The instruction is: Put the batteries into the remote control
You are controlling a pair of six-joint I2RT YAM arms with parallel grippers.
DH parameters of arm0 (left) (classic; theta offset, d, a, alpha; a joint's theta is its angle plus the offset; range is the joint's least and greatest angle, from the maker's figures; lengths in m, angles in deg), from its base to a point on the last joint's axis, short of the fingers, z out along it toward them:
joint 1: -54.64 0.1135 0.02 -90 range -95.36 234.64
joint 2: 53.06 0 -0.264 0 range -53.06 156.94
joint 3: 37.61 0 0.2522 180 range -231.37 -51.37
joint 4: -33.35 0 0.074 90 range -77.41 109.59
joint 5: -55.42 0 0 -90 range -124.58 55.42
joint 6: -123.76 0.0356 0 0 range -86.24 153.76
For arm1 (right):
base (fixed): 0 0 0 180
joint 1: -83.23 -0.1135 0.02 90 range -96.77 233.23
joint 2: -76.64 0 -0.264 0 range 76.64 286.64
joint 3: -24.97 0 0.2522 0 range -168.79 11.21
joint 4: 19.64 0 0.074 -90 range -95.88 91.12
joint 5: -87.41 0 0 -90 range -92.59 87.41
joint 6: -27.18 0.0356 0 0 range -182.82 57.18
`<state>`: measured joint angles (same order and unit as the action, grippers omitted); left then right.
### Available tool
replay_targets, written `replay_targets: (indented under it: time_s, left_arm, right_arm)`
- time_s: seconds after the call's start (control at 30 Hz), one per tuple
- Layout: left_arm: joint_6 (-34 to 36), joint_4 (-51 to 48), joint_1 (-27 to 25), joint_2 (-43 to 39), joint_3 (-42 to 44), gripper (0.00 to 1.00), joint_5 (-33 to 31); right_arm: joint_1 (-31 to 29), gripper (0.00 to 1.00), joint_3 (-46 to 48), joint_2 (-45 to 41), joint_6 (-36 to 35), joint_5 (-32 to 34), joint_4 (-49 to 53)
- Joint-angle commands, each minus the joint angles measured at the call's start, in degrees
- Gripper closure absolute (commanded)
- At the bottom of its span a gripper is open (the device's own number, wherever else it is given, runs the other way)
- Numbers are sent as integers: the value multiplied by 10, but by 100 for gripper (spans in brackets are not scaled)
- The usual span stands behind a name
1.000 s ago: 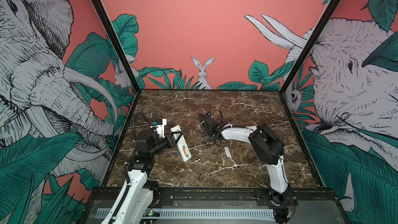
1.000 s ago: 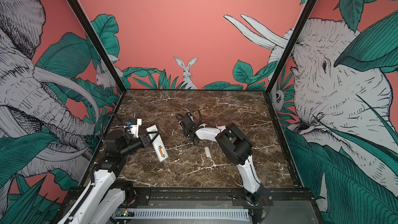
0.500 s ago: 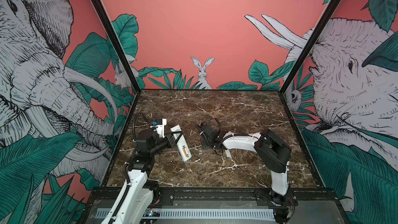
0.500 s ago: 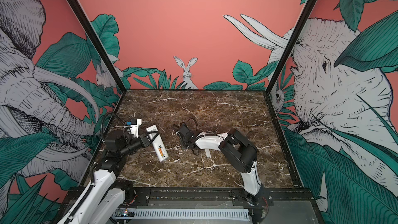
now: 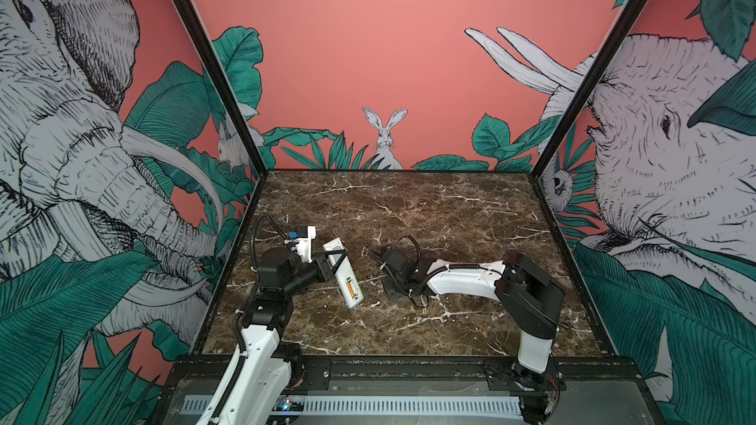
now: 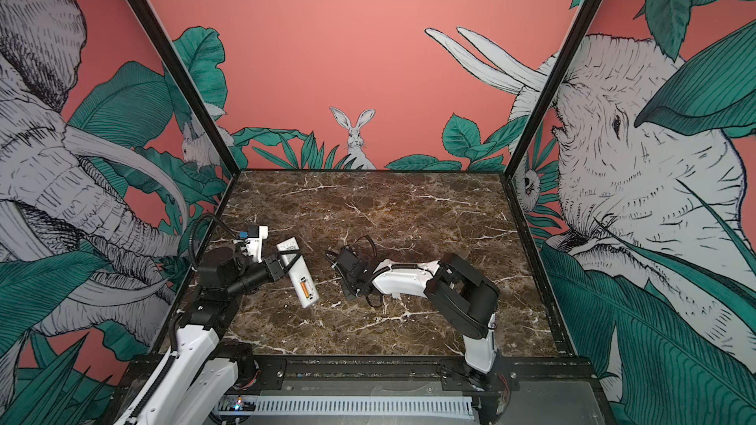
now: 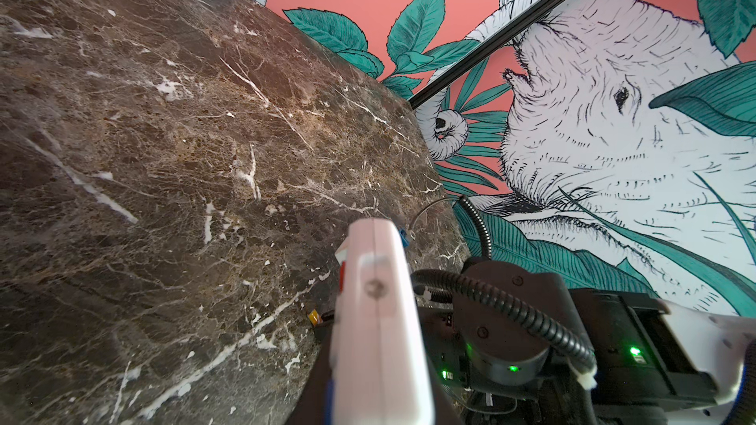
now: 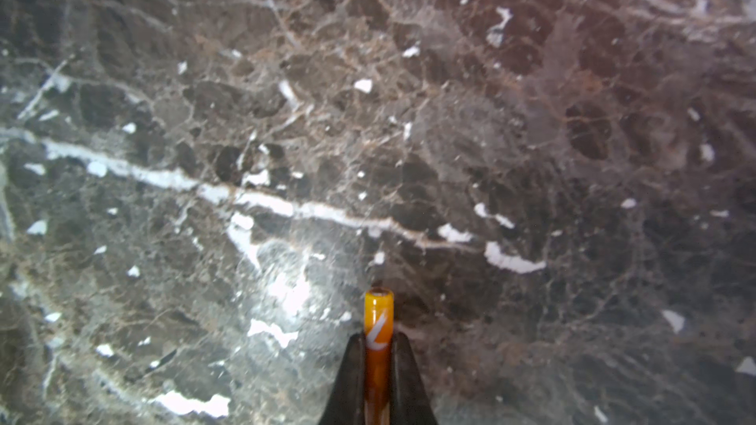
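Right wrist view: the second battery is being pinched end-out by the right gripper. In a top view the remote is being clamped, tilted, by the left gripper, first battery seated in its bay. Loading number two is probably being set up; lining-up with the free slot is being called for.

Table: dark brown marble, white and tan veins. Walls: coral pink, teal leaves, grey-white elephants and rabbit with fine black hatching. Frame: black. Remote: white, grey markings at one end. Loaded battery: orange. Held battery: amber-orange, white slanted mark, pale tip. Arms: white shells, black joints.
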<state>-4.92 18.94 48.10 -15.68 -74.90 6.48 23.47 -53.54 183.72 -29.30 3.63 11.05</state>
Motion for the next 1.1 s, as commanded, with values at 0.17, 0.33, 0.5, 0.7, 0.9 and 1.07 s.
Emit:
replay_targets:
  time_s: [0.17,0.33,0.5,0.7,0.9,1.07]
  left_arm:
    - [2,8,3,-13,-4,100,-3]
    - [6,4,4,-18,1,100,-3]
    - [4,9,4,-18,5,100,-4]
    - [4,13,3,-15,9,100,-4]
    - [-3,24,4,-12,11,100,-4]
    - [-2,23,4,-13,14,100,-4]
  right_arm:
    - [-14,100,-3,-3,26,10,65]
    - [-18,100,-7,4,28,13,71]
    - [-20,92,-11,3,31,14,78]
    - [-22,82,1,-5,43,19,83]
    - [-22,75,5,-13,49,17,86]
    - [-23,76,12,-16,56,20,89]
